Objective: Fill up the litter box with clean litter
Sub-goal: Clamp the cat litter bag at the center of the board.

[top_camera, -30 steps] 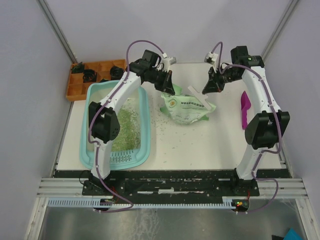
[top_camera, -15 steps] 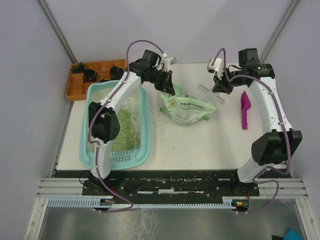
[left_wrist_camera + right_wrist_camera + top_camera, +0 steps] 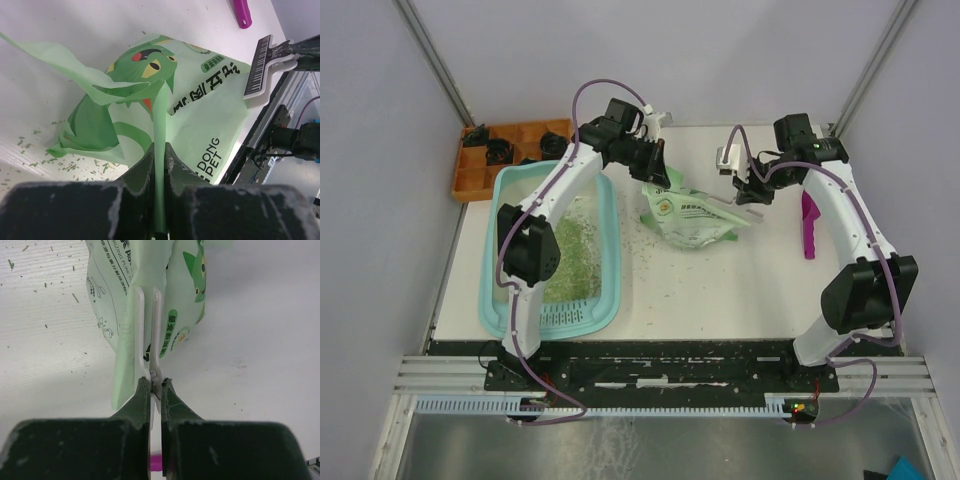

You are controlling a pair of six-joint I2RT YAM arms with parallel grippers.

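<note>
The teal litter box (image 3: 611, 262) lies at the left, with pale green litter (image 3: 575, 255) spread on its floor. The light green printed bag (image 3: 695, 215) lies on the table to its right. My left gripper (image 3: 655, 170) is shut on a fold of the bag's upper edge (image 3: 159, 155) beside the box's far right corner. My right gripper (image 3: 748, 190) is shut on a white clip (image 3: 145, 340) at the bag's right end (image 3: 180, 300). The clip's toothed jaw shows in the left wrist view (image 3: 265, 70). I cannot tell if it grips the bag.
A magenta scoop (image 3: 809, 225) lies near the table's right edge. An orange compartmented tray (image 3: 510, 150) with dark items stands at the back left. Loose granules (image 3: 650, 245) are scattered on the table between box and bag.
My right gripper swung right, carrying the white clip away from the bag, then came back left to the bag's right end. The left arm and the bag have stayed put.
</note>
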